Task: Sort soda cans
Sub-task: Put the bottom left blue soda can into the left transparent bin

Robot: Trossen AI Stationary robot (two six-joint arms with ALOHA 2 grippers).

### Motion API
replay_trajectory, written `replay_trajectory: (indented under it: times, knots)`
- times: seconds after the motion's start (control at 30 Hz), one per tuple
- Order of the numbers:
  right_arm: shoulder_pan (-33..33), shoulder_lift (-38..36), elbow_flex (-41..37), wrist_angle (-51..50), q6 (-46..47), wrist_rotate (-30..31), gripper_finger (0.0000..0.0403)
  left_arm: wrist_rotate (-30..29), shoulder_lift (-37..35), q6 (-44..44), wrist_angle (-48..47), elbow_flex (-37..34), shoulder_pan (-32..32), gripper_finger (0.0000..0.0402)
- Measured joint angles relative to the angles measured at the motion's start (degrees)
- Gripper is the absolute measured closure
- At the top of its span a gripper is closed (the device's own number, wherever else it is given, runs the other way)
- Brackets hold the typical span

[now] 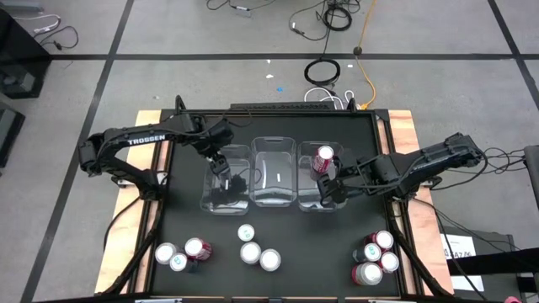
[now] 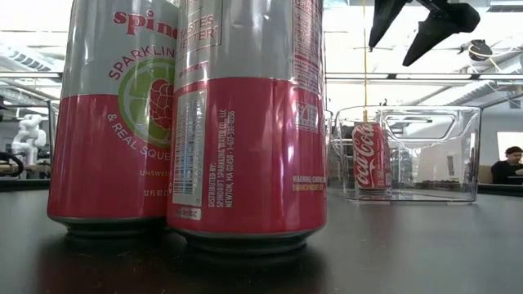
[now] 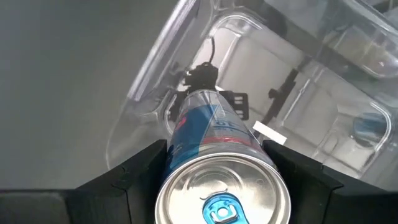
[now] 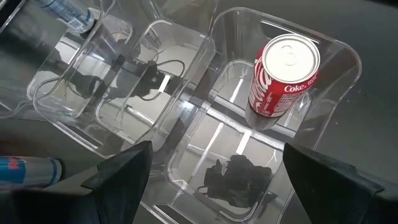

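Note:
My left gripper (image 1: 221, 162) hangs over the left clear bin (image 1: 226, 198), shut on a blue can (image 3: 214, 134) with a silver top and a blue tab. My right gripper (image 1: 333, 181) is open above the right bin (image 1: 320, 202); its fingers also show in the low view (image 2: 421, 24). A red Coke can (image 4: 283, 78) stands upright on its base at the far end of that bin, also seen from above (image 1: 322, 157). Other cans stand on the near table in three groups: left (image 1: 181, 254), middle (image 1: 254, 250) and right (image 1: 376, 257). My left gripper pinches the blue can's side wall (image 3: 180, 146) just below its top rim, with one finger (image 3: 140, 171) on each side. The fingers come from above and slant down toward the bin. The can is lifted clear, its base pointing into the left bin.
The middle bin (image 1: 274, 172) sits between the other two, their walls close together. Two pink-red Spindrift cans (image 2: 237, 122) stand right in front of the low camera. Wooden table edges (image 1: 404, 143) and cables lie beyond the black mat. Bare mat lies between the bins and the can groups.

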Motion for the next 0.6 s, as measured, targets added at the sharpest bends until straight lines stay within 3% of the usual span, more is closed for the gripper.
replay_trajectory:
  times: [0.6]
  knots:
    - [-0.2, 0.0, 0.0, 0.0, -0.2, 0.0, 0.0049, -1.4, 0.0, -0.9, 1.3, 0.0, 0.0, 0.0126]
